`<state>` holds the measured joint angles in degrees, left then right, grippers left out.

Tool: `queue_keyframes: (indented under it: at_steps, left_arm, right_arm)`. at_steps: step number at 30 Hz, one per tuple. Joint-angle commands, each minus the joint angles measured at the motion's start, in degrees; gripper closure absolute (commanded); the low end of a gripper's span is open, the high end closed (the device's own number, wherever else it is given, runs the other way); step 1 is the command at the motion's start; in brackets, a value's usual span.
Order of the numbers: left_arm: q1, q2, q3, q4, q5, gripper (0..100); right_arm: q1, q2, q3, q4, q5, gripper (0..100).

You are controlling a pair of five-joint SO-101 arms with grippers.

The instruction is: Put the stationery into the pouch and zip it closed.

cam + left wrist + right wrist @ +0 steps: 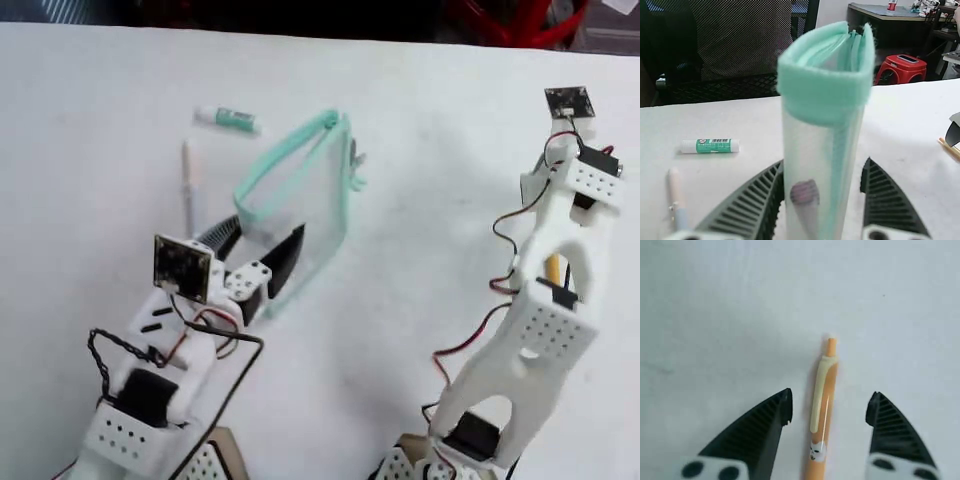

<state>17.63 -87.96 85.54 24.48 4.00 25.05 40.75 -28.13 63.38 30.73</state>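
We see a clear pouch (295, 205) (822, 125) with mint-green trim standing on edge on the white table (430, 180), its mouth open. The left gripper (258, 245) (824, 165) has its fingers spread to either side of the pouch, one against its wall, the other just clear. Near the pouch lie a glue stick (228, 119) (710, 145) and a white pen (187, 185) (676, 197). Well apart from the pouch, the right gripper (831, 395) holds its fingers apart astride an orange pen (821, 405) (552, 266), not touching it
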Motion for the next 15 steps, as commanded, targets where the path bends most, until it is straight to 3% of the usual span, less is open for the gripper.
queue_keyframes:
  at_steps: [1, 4, 9, 15]
  left_arm:
    - [-0.2, -0.7, -0.2, -1.1, 0.4, 76]
    - [-0.2, -0.7, -0.2, -1.1, 0.3, 76]
    - [0.2, -0.7, -0.2, -1.1, -1.8, 76]
    - [0.0, -0.7, -0.2, -1.1, -1.8, 76]
  right_arm:
    - [1.4, 4.0, -7.1, 0.4, 0.6, 76.5]
    - [1.6, 7.4, -10.4, 2.3, 0.6, 77.9]
    - [1.6, 11.2, -16.4, 6.7, 0.6, 99.1]
    - [1.3, 13.3, -20.3, 10.9, 0.6, 97.9]
